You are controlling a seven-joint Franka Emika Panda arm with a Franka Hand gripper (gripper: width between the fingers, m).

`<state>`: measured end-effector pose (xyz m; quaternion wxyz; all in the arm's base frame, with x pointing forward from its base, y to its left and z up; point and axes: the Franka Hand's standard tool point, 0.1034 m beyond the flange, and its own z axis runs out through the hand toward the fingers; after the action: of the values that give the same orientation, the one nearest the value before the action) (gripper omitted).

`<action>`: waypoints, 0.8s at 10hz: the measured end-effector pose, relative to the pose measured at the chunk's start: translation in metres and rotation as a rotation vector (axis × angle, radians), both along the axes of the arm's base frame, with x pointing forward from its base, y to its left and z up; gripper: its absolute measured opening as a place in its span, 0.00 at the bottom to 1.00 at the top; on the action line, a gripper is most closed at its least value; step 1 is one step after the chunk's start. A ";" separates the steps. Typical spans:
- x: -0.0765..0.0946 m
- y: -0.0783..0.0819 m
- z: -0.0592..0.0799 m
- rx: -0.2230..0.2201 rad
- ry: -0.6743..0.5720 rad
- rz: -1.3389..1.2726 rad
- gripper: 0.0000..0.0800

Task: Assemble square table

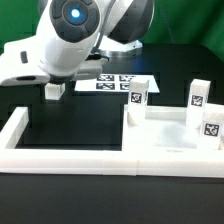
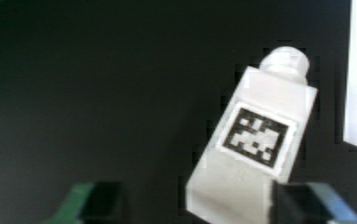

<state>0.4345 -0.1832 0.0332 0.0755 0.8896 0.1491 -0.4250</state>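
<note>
In the wrist view the gripper [image 2: 200, 203] stands with its jaws apart, one dark finger at each lower corner of the frame, and a white leg [image 2: 255, 140] lies between them without touching either. Nothing is held. The leg lies tilted, its tag facing the camera and its rounded peg end toward the upper right, probably so the jaws can close across its flat sides.

In the exterior view the arm fills the upper left and hides the gripper itself. The white tabletop [image 1: 172, 137] sits in the right half against the white border wall [image 1: 60, 156], seemingly to keep it from sliding. Three legs [image 1: 137, 97] stand upright on or beside it. The marker board [image 1: 112, 83] lies flat behind, on the black bench [image 1: 70, 125].
</note>
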 end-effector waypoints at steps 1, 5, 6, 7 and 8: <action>0.000 0.000 0.000 0.000 0.001 0.001 0.72; -0.012 0.003 -0.003 -0.072 0.019 -0.145 0.81; -0.019 0.004 -0.012 -0.103 0.019 -0.214 0.81; -0.023 0.006 -0.018 -0.102 0.015 -0.269 0.81; -0.026 0.005 -0.023 -0.098 -0.006 -0.275 0.81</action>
<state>0.4089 -0.1786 0.0098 0.0604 0.8983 0.0045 -0.4352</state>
